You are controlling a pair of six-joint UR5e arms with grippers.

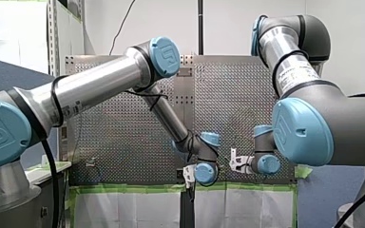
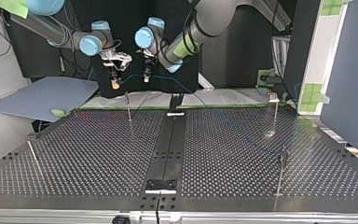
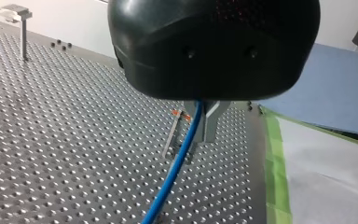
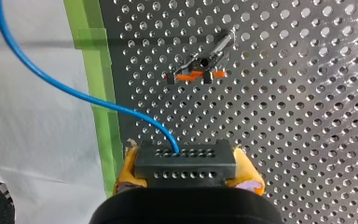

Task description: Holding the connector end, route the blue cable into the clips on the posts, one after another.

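My right gripper [image 4: 186, 169] pinches the black connector [image 4: 185, 161] in its jaws. My left gripper [image 3: 203, 125] has its jaws squeezed narrow around the blue cable [image 3: 179, 161], over the desk [image 3: 74, 140].

wall: white wall [image 1: 228, 23] | side: grey-blue board [image 2: 42, 95] | edge: green tape [image 1: 138, 188], white sheet [image 1: 123, 209]

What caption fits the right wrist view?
Right end effector clamps the black connector; its blue cable curves away, a clip post ahead.
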